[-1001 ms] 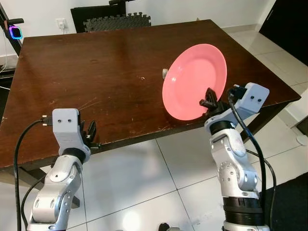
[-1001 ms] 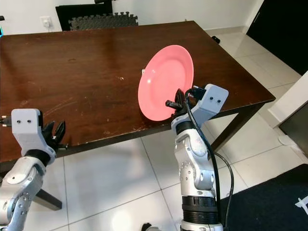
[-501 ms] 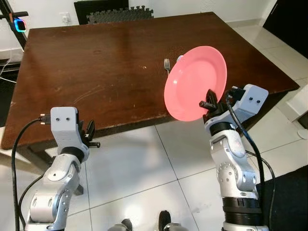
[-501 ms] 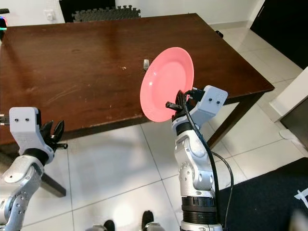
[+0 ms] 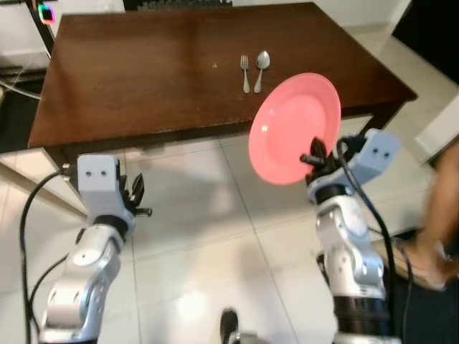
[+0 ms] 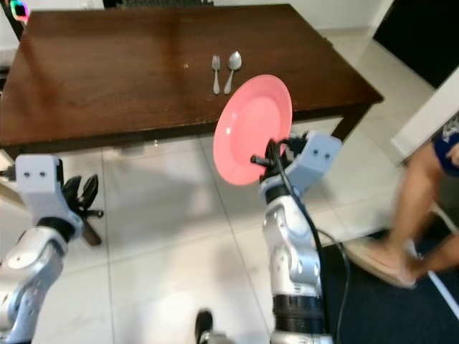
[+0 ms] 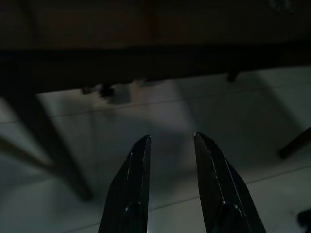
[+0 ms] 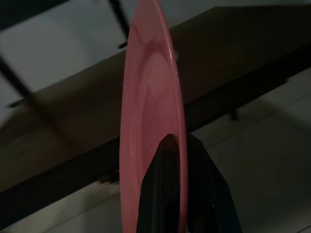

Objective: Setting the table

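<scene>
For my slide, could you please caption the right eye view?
Right gripper holds a pink plate on edge short of the wooden table, where a fork and spoon lie.

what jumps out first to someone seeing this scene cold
The pink plate stands out most: the right gripper holds it on edge by its lower rim, above the tiled floor in front of the dark wooden table. Next, a fork and spoon lie side by side near the table's front edge, and a person's legs show blurred on the right.
</scene>
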